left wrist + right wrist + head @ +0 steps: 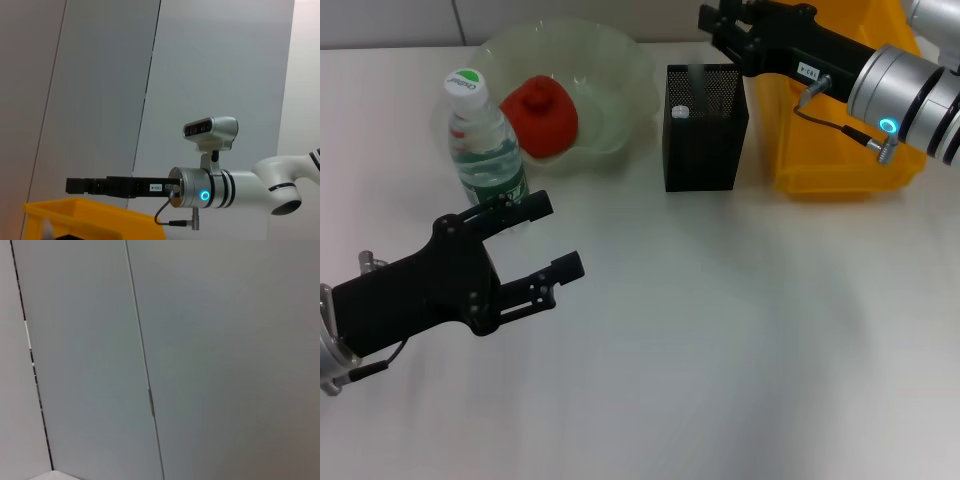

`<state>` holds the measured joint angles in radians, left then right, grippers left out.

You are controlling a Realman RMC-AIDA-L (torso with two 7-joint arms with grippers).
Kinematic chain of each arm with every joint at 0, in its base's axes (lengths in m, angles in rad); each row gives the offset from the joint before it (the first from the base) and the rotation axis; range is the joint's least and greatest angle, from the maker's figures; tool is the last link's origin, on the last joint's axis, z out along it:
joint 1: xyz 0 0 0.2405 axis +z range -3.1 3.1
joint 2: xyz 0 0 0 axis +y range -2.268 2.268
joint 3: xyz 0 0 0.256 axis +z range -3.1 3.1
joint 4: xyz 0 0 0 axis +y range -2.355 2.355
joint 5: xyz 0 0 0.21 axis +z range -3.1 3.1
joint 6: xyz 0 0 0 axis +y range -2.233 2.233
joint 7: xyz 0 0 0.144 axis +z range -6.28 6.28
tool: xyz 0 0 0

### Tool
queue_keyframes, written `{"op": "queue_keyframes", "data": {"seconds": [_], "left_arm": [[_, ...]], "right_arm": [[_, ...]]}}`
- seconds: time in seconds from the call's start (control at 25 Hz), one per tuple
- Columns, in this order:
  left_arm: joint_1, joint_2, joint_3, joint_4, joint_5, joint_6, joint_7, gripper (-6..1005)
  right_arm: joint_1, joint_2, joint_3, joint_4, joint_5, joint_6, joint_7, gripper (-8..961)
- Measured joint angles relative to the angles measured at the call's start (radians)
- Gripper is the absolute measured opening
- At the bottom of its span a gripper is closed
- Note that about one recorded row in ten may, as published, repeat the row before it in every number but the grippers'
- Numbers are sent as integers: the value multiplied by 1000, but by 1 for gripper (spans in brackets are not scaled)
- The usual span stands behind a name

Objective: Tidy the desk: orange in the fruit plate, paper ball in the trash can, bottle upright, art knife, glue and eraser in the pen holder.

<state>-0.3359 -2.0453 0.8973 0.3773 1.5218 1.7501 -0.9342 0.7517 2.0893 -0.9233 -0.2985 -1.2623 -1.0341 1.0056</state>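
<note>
Desk (720, 350) is plain white; pale grey wall panels (200, 340) stand behind.

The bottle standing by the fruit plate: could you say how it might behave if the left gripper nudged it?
The bottle stands upright, tall and narrow, so it probably tips easily. It looks mostly full, so likely fairly heavy. Its round body would probably roll once down.

Tabletop (720, 350): white, plain, fills most of head view from 9 to 3 o'clock. Wall (100, 90): grey panels with dark vertical seams, behind tabletop at 12 o'clock. Small white capped item (681, 112) just beside near wall of mesh cup, identity unclear.
</note>
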Motion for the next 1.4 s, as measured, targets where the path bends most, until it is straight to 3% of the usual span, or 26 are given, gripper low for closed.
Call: {"op": "queue_keyframes", "data": {"seconds": [0.04, 0.28, 0.4, 0.68, 1.04, 1.2, 1.36, 1.4], "left_arm": [[0, 0, 0, 0, 0, 0, 0, 783], [2, 8, 2, 0, 5, -13, -3, 783], [7, 20, 8, 0, 9, -20, -8, 783], [42, 55, 7, -2, 35, -36, -17, 783], [56, 72, 4, 0, 55, -37, -26, 783], [55, 75, 3, 8, 58, -31, -26, 783], [47, 84, 4, 3, 59, -28, -26, 783], [43, 84, 6, 3, 59, -27, -27, 783]], "right_arm": [[1, 0, 0, 0, 0, 2, 0, 168], [4, 0, -1, 1, -6, 3, 0, 406], [4, 0, -2, 1, -7, 4, -1, 579], [2, 0, 1, 1, -1, 2, -29, 575], [-8, -5, 3, -8, 0, -45, -35, 592], [-52, -5, 10, -55, 1, -112, -8, 603], [-99, -9, 5, -99, -3, -203, 40, 803], [-134, -11, 3, -143, -16, -264, 72, 807]]}}
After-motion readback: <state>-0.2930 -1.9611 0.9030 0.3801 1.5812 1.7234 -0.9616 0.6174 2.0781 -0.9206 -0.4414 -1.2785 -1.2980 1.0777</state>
